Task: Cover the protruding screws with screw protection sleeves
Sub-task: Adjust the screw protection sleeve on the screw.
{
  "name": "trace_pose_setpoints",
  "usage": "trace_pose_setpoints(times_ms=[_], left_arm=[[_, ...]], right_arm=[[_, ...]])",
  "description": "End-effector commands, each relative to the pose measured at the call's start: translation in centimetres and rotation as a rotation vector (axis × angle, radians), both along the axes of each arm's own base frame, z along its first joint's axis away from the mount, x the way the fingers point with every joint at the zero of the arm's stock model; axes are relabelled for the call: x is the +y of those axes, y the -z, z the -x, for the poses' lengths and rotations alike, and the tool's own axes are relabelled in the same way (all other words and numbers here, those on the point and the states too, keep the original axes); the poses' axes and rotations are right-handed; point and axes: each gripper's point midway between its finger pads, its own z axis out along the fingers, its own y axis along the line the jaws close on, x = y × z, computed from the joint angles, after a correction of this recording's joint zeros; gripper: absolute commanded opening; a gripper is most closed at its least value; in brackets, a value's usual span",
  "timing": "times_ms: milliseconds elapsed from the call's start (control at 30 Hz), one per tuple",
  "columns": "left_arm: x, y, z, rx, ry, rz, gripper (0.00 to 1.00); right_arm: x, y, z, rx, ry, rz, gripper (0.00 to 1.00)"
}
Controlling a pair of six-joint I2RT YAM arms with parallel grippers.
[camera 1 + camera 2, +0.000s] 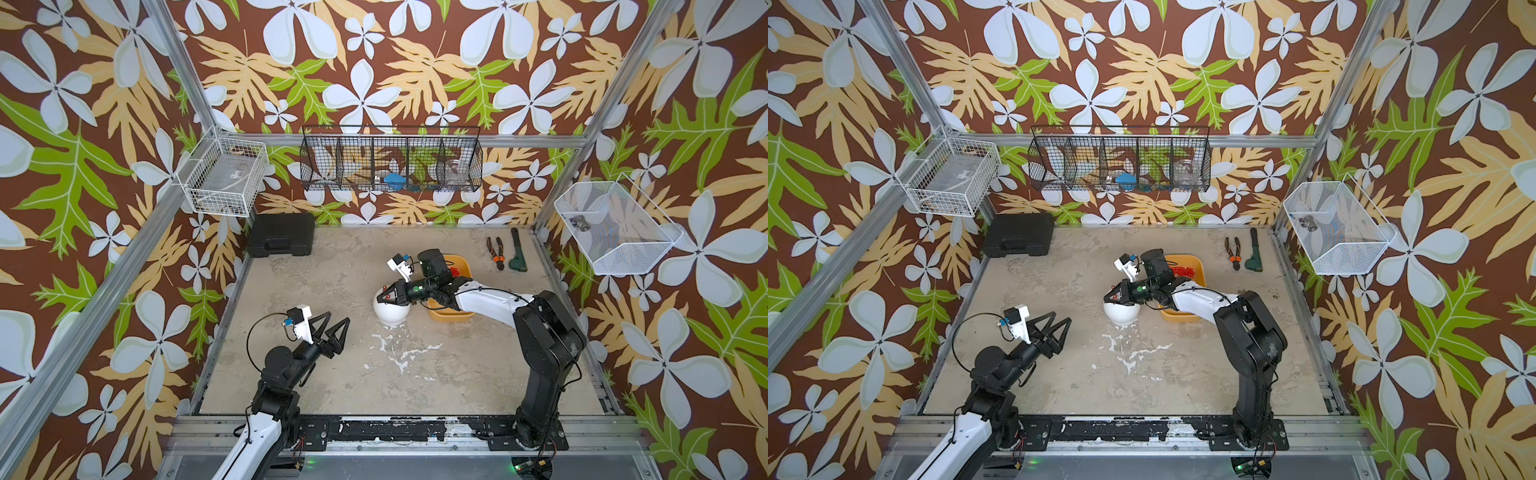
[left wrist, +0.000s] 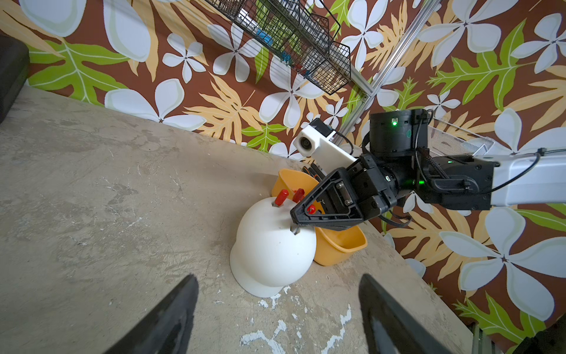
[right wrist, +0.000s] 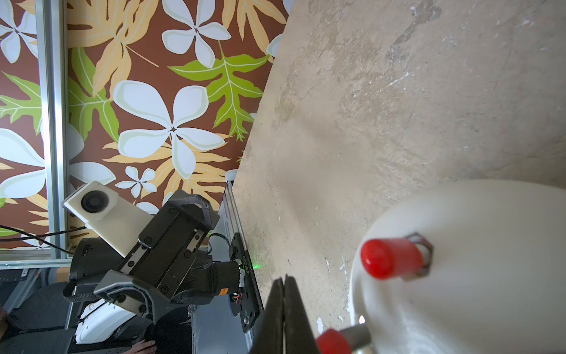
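Right jaws pressed together, empty, tips right at a capped screw point(image 2: 294, 229) on the white dome point(image 2: 269, 254). Red sleeves point(image 2: 281, 197) cap the neighbouring screws; more lie in the yellow tub point(image 1: 1196, 291) behind. Left jaws gape wide, well apart from the dome, above the table point(image 1: 415, 374).

White dome point(image 1: 390, 313), red sleeves point(image 2: 281, 197), orange tub point(image 2: 340, 248), black case point(image 1: 281, 235), brown floral walls point(image 1: 374, 62), mottled beige tabletop point(image 1: 332, 270)
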Motion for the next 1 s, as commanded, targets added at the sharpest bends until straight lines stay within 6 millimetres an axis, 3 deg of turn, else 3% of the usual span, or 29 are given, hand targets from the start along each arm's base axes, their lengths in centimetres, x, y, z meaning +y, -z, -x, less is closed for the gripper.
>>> trace_pose_setpoints(times_ms=[0,333,600,967], left_arm=[[0.0,2.1,0.4,0.021,0.008,-0.017,0.83],[-0.1,2.1,0.4,0.021,0.010,-0.015,0.83],[-0.1,2.0,0.5,0.017,0.012,-0.016,0.83],[-0.1,2.0,0.4,0.015,0.012,-0.016,0.83]], right_arm=[[0.2,-1.4,-0.3,-0.046,-0.003,-0.017,0.00],[0.1,-6.4,-0.6,-0.120,0.010,-0.061,0.00],[-0.3,-2.6,-2.7,-0.091,0.066,0.062,0.00],[-0.2,-0.8,-2.4,-0.069,0.062,0.087,0.00]])
